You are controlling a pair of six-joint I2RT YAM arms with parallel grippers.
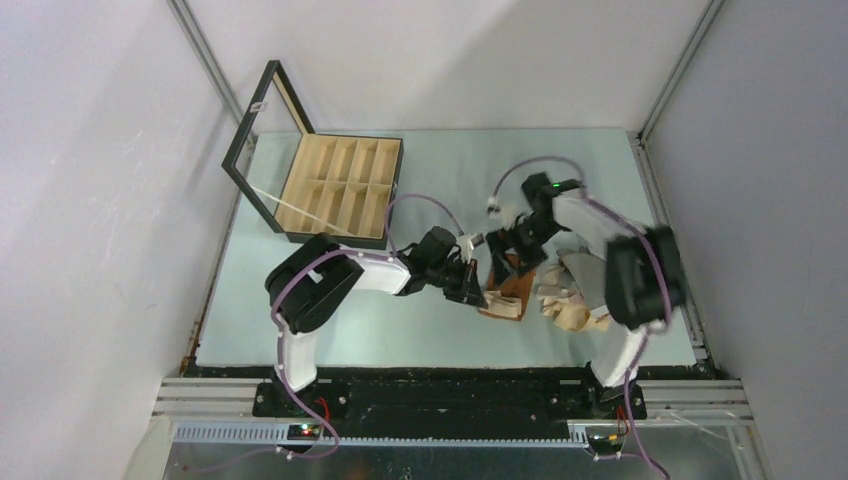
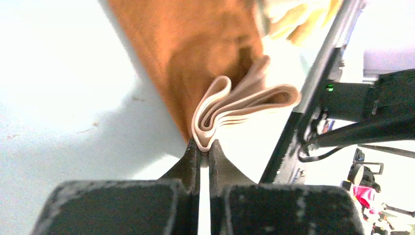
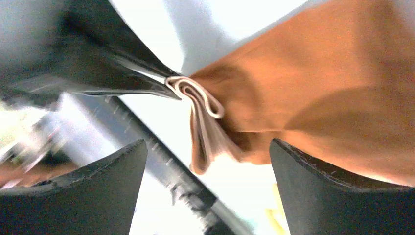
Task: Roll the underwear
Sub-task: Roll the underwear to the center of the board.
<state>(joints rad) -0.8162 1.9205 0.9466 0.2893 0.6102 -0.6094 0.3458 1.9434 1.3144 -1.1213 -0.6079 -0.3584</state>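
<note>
Pale grey-green laminate forms the counter (image 1: 300, 330), closed in by white panels. At its far left stands a black-framed wooden box (image 1: 340, 190) with rows of compartments and its glazed lid propped open. Nothing can be made out inside the compartments from above.

Right of centre lies a loose heap of soft cloth underwear (image 1: 572, 300) in beige and grey tones. The right arm's dark elbow covers its right part, so the separate pieces cannot be counted. At the heap's left edge is the rust-brown cloth garment (image 1: 508, 292) (image 2: 195, 44) (image 3: 318, 73), largely masked by both wrists in the top view. Whether any of it is raised off the counter cannot be told.

Its pale pink-beige elastic waistband (image 2: 235, 103) (image 3: 200, 98) is folded into several looping layers at one end.

The left fingers (image 1: 468, 285) (image 2: 195, 156) are pressed together on the tip of that folded waistband. Only a sliver of band shows between them in the left wrist view. The right wrist view shows the same pinch from the other side, at its upper left.

The right fingers (image 1: 522, 245) (image 3: 313, 186) stand wide apart, one on each side of the waistband end, and are not seen touching the cloth. The lower left of that view is blurred beyond reading.
</note>
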